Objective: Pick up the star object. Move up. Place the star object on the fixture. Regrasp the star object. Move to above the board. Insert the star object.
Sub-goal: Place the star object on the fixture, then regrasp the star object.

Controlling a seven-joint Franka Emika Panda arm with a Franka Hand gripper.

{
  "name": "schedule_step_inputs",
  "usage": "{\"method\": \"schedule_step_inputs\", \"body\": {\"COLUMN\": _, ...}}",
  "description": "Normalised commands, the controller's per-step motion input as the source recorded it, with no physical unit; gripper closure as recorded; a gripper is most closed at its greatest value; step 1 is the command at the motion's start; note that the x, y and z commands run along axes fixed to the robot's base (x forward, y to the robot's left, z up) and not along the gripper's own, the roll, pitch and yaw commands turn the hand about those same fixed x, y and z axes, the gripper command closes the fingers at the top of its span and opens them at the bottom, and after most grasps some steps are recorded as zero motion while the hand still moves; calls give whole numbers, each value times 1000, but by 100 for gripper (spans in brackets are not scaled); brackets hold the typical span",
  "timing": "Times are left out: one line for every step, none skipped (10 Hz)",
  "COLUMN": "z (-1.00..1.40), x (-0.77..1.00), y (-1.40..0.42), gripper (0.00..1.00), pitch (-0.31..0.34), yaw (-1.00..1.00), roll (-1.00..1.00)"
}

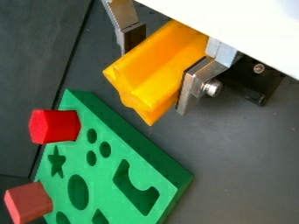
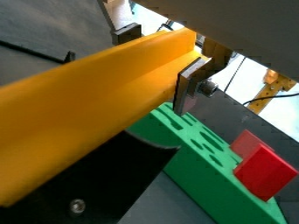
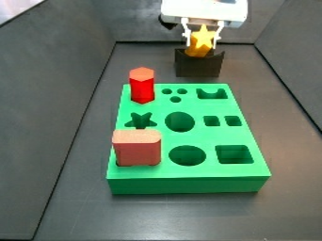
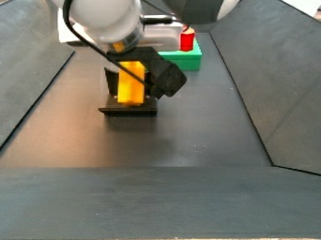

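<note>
Yellow-orange and seemingly rigid, light plastic, the star object (image 1: 152, 74) sits pinched mid-length between the gripper (image 1: 163, 63) plates, right over the fixture (image 3: 199, 65), its smooth ridged flanks probably favouring a flat-to-flat grip.

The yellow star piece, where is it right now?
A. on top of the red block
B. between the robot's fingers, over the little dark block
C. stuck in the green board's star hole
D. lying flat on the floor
B: in a side view the gripper has its fingers closed on the yellow star piece just above the dark block, and the green board's star hole is empty.
</note>
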Motion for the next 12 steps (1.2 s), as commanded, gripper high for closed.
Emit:
{"method": "schedule_step_inputs", "body": {"z": 0, "x": 0, "y": 0, "gripper": 0, "pitch": 0, "yaw": 0, "roll": 0}}
{"method": "schedule_step_inputs", "body": {"z": 1000, "x": 0, "y": 0, "gripper": 0, "pitch": 38, "yaw": -5, "roll": -53}}
{"method": "schedule_step_inputs", "body": {"z": 1000, "x": 0, "y": 1, "gripper": 0, "pitch": 36, "yaw": -5, "roll": -46}}
{"method": "schedule_step_inputs", "body": {"z": 1000, "x": -11, "y": 8, "gripper": 0, "pitch": 43, "yaw": -3, "roll": -15}}
{"method": "schedule_step_inputs", "body": {"z": 1000, "x": -17, "y": 6, "gripper": 0, "pitch": 48, "yaw": -7, "roll": 6}}
{"method": "schedule_step_inputs", "body": {"z": 1000, "x": -21, "y": 9, "gripper": 0, "pitch": 52, "yaw": -13, "roll": 22}}
{"method": "schedule_step_inputs", "body": {"z": 888, "x": -23, "y": 14, "gripper": 0, "pitch": 55, "yaw": -17, "roll": 29}}
{"method": "schedule_step_inputs", "body": {"z": 701, "x": -24, "y": 10, "gripper": 0, "pitch": 57, "yaw": -21, "roll": 33}}
{"method": "schedule_step_inputs", "body": {"z": 446, "x": -22, "y": 9, "gripper": 0, "pitch": 56, "yaw": -28, "roll": 42}}
{"method": "schedule_step_inputs", "body": {"z": 259, "x": -19, "y": 10, "gripper": 0, "pitch": 58, "yaw": -28, "roll": 47}}
{"method": "schedule_step_inputs", "body": {"z": 813, "x": 144, "y": -691, "gripper": 0, "pitch": 29, "yaw": 47, "roll": 1000}}
{"method": "schedule_step_inputs", "body": {"z": 733, "x": 151, "y": -681, "gripper": 0, "pitch": 28, "yaw": 46, "roll": 1000}}
